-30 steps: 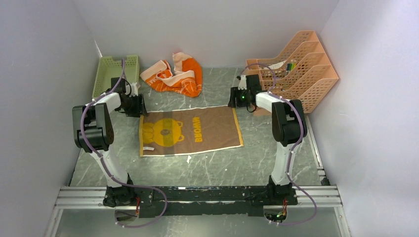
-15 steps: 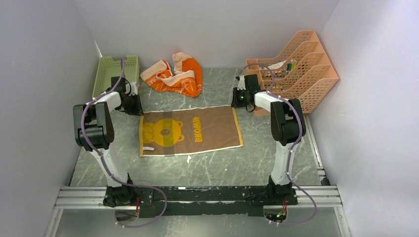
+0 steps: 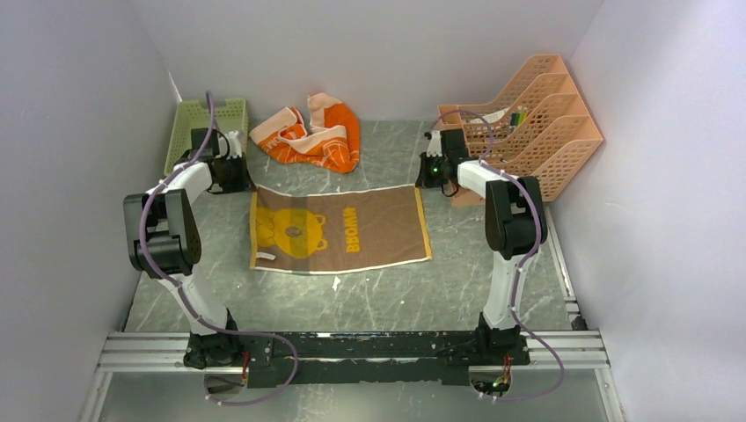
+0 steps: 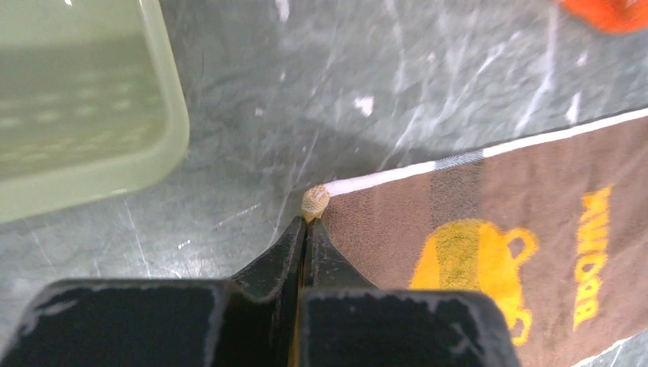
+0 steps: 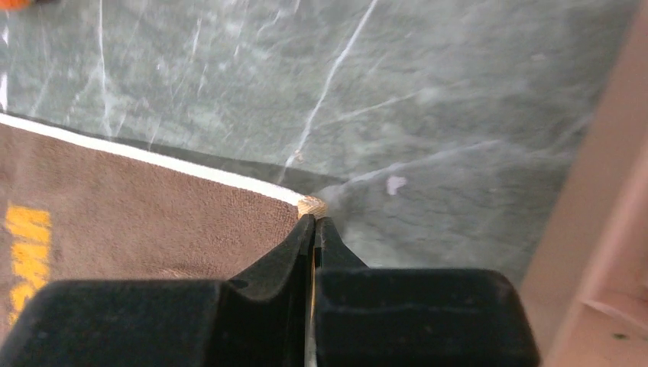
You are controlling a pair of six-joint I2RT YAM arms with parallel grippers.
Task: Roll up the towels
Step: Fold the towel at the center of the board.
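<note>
near the brown towel (image 3: 339, 230) stand basket (image 3: 179, 141) and rack (image 3: 538, 132).

Top view: even, diffuse light, moderately bright, sharp throughout; shadows on the table (image 3: 378, 299) are faint and soft. Wrist views: softer focus, mild sheen on the stone. Basket (image 4: 76, 115), upper left, is blurred; rack (image 5: 604, 191), right edge, is blurred. A thin dark shadow lines the towel (image 5: 115, 222) edge.

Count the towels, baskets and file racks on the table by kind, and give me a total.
Towels: 2, the flat brown bear-print towel and the crumpled orange towel
Baskets: 1, the green mesh basket
File racks: 1, the peach file rack
Total: 4
</note>
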